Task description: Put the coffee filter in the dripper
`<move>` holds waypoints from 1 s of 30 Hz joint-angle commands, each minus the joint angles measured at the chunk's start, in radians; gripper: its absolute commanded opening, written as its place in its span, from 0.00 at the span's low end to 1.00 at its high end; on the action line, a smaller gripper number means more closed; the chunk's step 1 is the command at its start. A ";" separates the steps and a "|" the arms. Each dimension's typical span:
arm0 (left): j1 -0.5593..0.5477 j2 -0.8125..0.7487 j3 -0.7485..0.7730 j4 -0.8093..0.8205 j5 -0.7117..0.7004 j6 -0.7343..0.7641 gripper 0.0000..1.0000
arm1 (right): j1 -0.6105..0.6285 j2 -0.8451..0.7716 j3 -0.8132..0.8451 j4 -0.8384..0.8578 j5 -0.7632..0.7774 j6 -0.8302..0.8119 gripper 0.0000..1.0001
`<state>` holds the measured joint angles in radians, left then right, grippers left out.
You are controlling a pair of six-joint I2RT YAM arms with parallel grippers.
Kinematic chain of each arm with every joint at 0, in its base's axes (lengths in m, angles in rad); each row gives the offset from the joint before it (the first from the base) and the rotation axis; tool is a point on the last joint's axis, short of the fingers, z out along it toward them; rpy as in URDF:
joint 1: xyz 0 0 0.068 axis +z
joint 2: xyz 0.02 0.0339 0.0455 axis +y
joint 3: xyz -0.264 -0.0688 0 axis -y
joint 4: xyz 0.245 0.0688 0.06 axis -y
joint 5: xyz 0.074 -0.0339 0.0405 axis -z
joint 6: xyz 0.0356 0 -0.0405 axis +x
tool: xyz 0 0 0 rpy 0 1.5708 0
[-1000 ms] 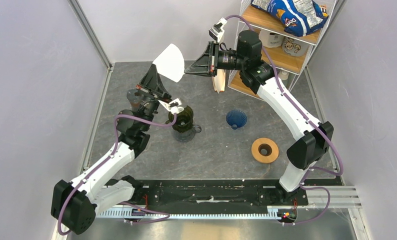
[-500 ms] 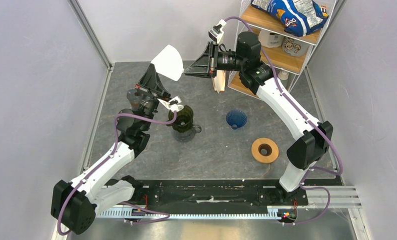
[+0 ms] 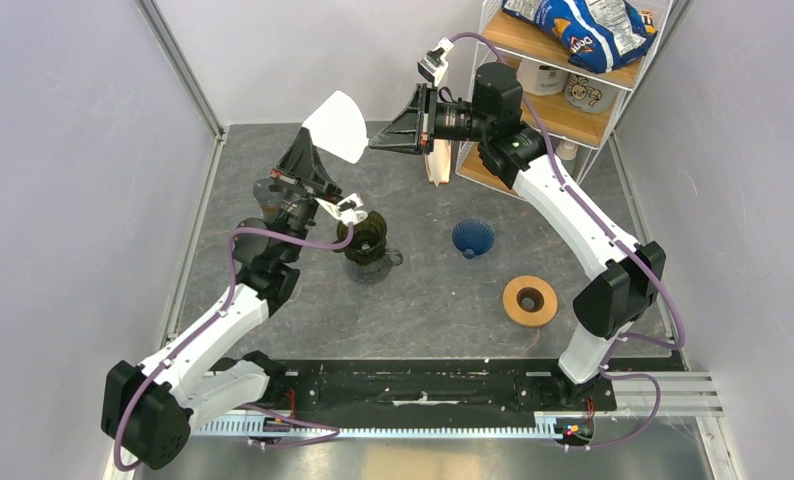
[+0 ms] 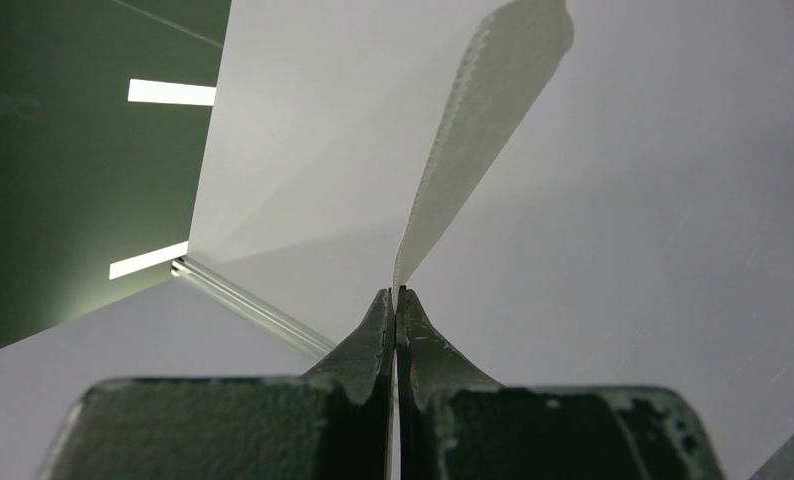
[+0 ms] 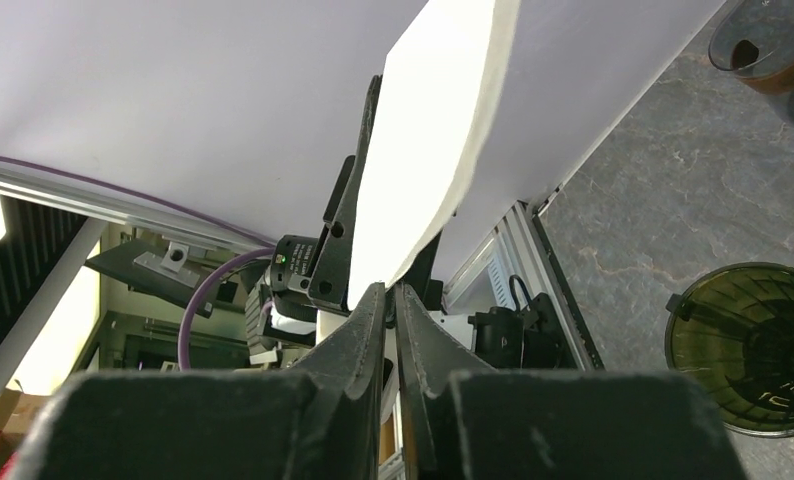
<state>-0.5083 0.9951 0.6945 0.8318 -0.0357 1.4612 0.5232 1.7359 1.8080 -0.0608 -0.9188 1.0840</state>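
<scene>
1. Coffee filter [image 3: 338, 125] (the thin off-white paper fan) is up in the air for you, held over the back of the grey stone-look table [image 3: 433, 300], above and behind the dripper.
2. Your left gripper [image 4: 396, 300] is clamped tight on the filter's lower edge. Its fingers are pressed together, and the paper rises straight out from between them.
3. Your right gripper [image 5: 388, 292] reaches across from the shelf side, with its tips right at the filter's other corner. The jaws are almost together (just a sliver between them), and you cannot tell whether they actually pinch the paper.
4. The dark olive-green translucent cone dripper [image 3: 365, 230] sits upright on a clear glass carafe [image 3: 381, 264], just beside the left wrist and well apart from the filter.
5. A blue ribbed cone [image 3: 472, 238] stands on the table near the dripper's right, not touching it.
</scene>
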 commanded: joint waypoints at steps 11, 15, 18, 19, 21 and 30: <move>-0.034 0.002 0.041 0.020 -0.011 -0.043 0.02 | -0.004 0.014 0.049 0.049 -0.001 0.002 0.00; -0.033 0.000 0.046 0.012 -0.029 -0.054 0.02 | -0.008 0.000 0.034 0.048 -0.008 -0.002 0.00; -0.033 -0.001 0.045 0.013 -0.034 -0.053 0.02 | -0.024 -0.011 0.024 0.014 0.000 -0.011 0.00; -0.033 0.000 0.046 0.014 -0.033 -0.053 0.02 | -0.030 -0.015 0.020 -0.010 0.011 -0.015 0.13; -0.033 0.000 0.048 0.015 -0.033 -0.052 0.02 | -0.040 -0.022 0.010 -0.040 0.020 -0.010 0.50; -0.033 0.003 0.048 0.015 -0.021 -0.054 0.02 | -0.033 0.002 0.028 0.004 0.006 0.035 0.54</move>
<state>-0.5365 0.9970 0.7040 0.8165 -0.0517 1.4387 0.4797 1.7496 1.8004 -0.1028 -0.8963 1.0924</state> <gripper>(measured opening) 0.032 0.570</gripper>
